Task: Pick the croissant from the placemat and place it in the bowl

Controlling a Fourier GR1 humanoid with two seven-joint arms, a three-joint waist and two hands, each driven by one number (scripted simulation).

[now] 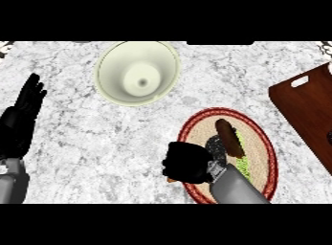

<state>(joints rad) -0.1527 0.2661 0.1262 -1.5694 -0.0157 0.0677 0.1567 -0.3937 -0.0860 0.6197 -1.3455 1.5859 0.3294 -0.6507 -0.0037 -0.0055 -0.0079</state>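
We judge croissant (171, 179) light, flaky, crushable; right robot hand (186, 162) curls round it, left robot hand (20, 119) rests open, frame left.

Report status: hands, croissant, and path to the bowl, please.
Left hand open, resting at left edge. Right hand curled over placemat's left rim, apparently round the croissant, only a tan sliver showing. Bowl up-left, nothing between.

Counter (76, 158) logged as white-grey mottled marble; bowl (113, 79) pale cream; tray (313, 112) dark red-brown. Placemat (257, 138) was tan weave inside a red rim, carrying dark brown, speckled black and green patches. Left hand (18, 122) and right hand (186, 162) were black on grey forearms, with an orange-brown scrap of croissant (170, 180) at the right hand's edge.
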